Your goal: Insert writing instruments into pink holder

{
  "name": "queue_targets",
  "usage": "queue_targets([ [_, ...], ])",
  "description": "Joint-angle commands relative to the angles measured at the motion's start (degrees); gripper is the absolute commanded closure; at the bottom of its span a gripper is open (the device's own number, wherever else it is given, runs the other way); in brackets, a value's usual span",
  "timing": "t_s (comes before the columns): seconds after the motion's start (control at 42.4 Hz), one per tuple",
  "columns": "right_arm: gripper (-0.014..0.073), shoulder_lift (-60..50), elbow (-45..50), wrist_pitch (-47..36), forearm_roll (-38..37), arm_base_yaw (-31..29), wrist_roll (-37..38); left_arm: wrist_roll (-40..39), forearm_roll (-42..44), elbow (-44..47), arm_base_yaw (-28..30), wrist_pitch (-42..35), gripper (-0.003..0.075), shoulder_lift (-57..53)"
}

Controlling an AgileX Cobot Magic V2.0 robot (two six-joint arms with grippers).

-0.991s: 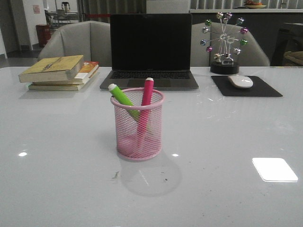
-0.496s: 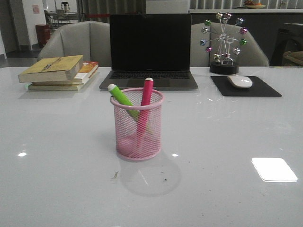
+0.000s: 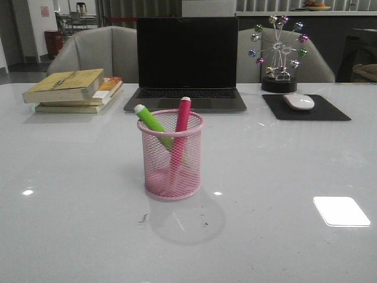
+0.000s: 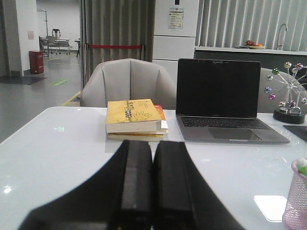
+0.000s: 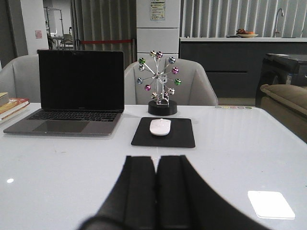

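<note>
The pink mesh holder (image 3: 171, 156) stands upright in the middle of the white table. Both pens lean inside it: the lime green pen (image 3: 151, 122) tilts to the left, the magenta pen (image 3: 182, 121) tilts slightly right, white tips above the rim. In the left wrist view the holder (image 4: 296, 200) shows at the frame's edge with the green pen's tip (image 4: 301, 166) above it. My left gripper (image 4: 153, 146) is shut with nothing between its fingers. My right gripper (image 5: 156, 160) is also shut and empty. Neither gripper appears in the front view.
A dark laptop (image 3: 187, 65) sits behind the holder. A stack of books (image 3: 73, 89) lies at the back left. At the back right are a black mouse pad (image 3: 305, 108) with a white mouse (image 3: 298, 101) and a ball-wheel ornament (image 3: 278, 53).
</note>
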Motion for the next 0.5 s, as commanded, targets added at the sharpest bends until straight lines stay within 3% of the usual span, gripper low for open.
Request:
queue_targets([
  [0.0, 0.0537, -1.24, -0.72, -4.98, -0.05, -0.29, 0.29, -0.39, -0.29, -0.02, -0.45, -5.01, 0.0627, -0.98],
  [0.472, 0.0537, -1.24, -0.72, -4.19, -0.05, -0.29, 0.29, -0.39, -0.29, -0.02, -0.45, -5.01, 0.0627, -0.98],
])
